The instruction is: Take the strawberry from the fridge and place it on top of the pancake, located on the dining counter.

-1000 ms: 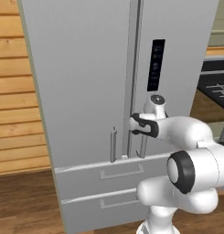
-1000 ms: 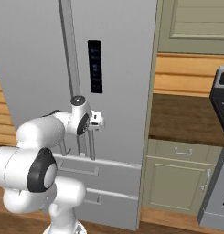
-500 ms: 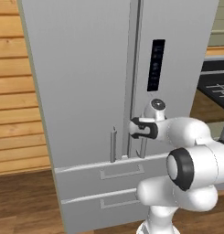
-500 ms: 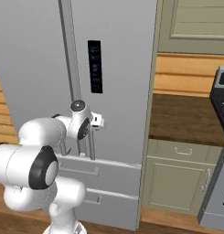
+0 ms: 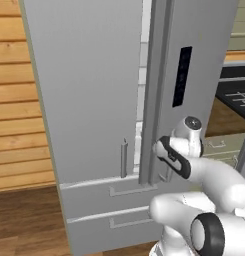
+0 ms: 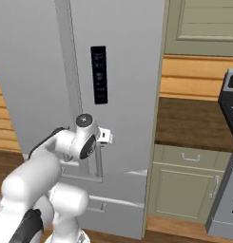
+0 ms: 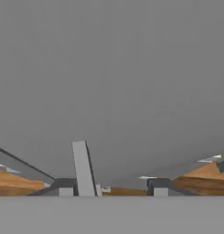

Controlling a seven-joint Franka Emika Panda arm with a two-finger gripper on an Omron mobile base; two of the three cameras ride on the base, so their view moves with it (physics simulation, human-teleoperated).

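Note:
The grey fridge fills the scene, and its right door stands slightly ajar, so a thin pale strip of interior shows between the doors. My gripper is at the upper end of the right door's vertical handle. In the hand view the bar stands between the fingers, against the left one. The left door's handle is free. The strawberry, the pancake and the dining counter are out of view.
Two fridge drawers sit below the doors, and a dark control panel is on the right door. To the right are a dark-topped cabinet counter and a stove. A wooden plank wall lies to the left.
The jaws are open around the right door's handle. The right door has swung out a little, opening a gap between the doors.

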